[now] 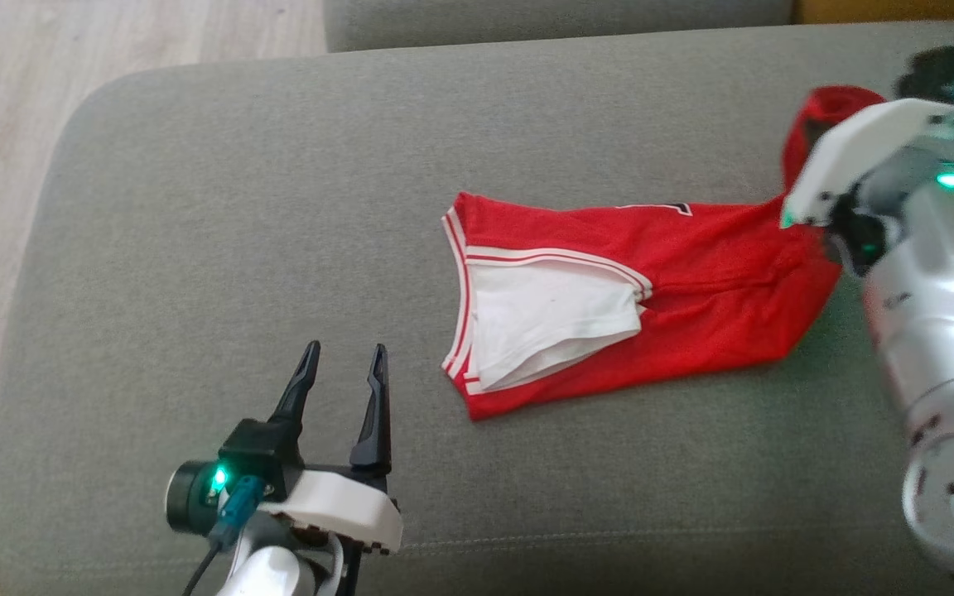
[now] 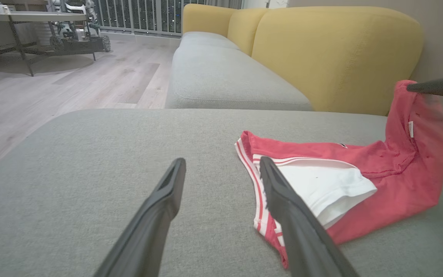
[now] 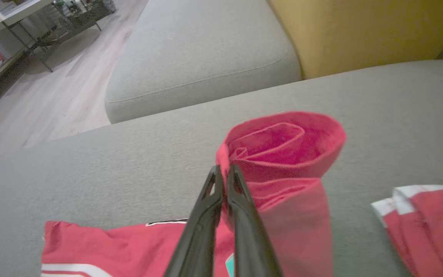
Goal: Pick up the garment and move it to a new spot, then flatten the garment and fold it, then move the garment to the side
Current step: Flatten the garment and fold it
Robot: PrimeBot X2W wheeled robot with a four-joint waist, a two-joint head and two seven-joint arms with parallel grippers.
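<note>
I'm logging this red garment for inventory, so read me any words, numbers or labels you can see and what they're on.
No text is readable here.
Dark print on the far edge of the red garment: mostly hidden, unreadable.
White tag on the garment's lifted part: too small to read.

— Where is the left gripper with its two long dark fingers (image 1: 344, 354)?
— It is raised beside the white-lined end of the red, white-trimmed fabric garment (image 1: 717, 273), not touching it. The fingers are spread wide and hold nothing.
— And the dark-fingered right gripper (image 3: 224, 169)?
— At the garment's opposite end, raised, jaws pinched together on a lifted fold. Its silver forearm (image 1: 941, 331) slants in from that side.
</note>
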